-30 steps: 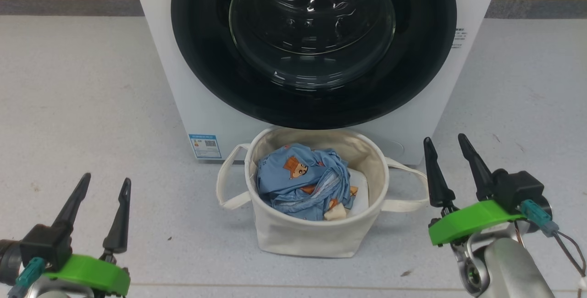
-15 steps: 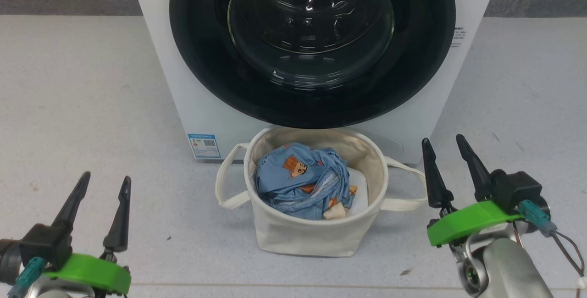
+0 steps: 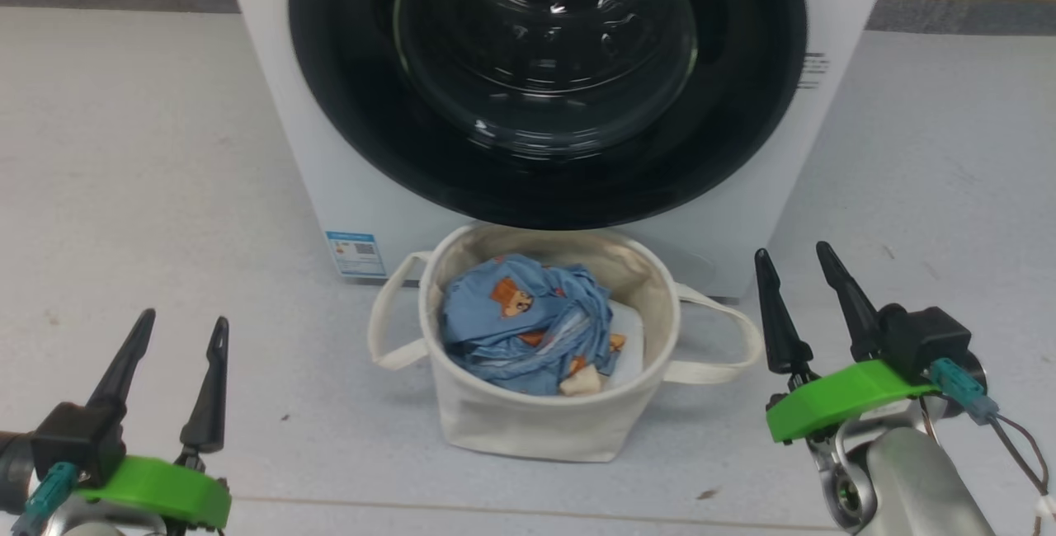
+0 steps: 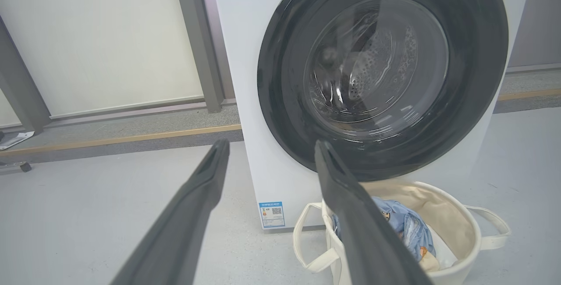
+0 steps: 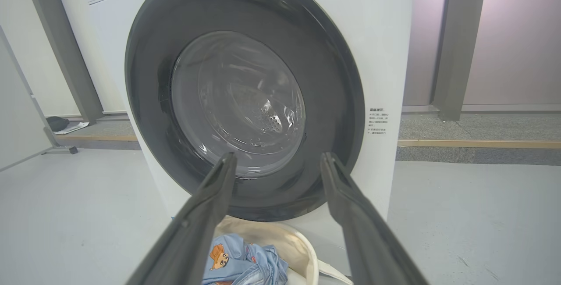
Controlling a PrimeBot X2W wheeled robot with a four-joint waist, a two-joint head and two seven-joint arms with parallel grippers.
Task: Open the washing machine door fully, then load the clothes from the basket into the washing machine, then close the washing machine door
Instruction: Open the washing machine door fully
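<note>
Opening not yet begun — the washing machine door (image 3: 544,82) is shut, far centre, the basket (image 3: 528,429) of clothes (image 3: 520,326) just nearer; left gripper (image 3: 183,320) and right gripper (image 3: 789,249) hover near, fingers apart — next, reach the door's rim

Note the washing machine door (image 3: 544,82): a glossy, mirror-smooth black rim around clear, reflective glass, through which you see the shiny perforated metal of the drum (image 4: 372,70). The washing machine (image 3: 371,214) has a smooth white casing with a soft sheen. The basket (image 3: 528,429) is matt off-white canvas; the clothes (image 3: 520,326) are soft, creased printed cloth. On the left gripper (image 3: 185,317) and right gripper (image 3: 789,250), you find matt dark fingers (image 3: 122,363) above bright green plastic-looking collars (image 3: 841,406). The floor (image 3: 124,190) is matt speckled grey.
</note>
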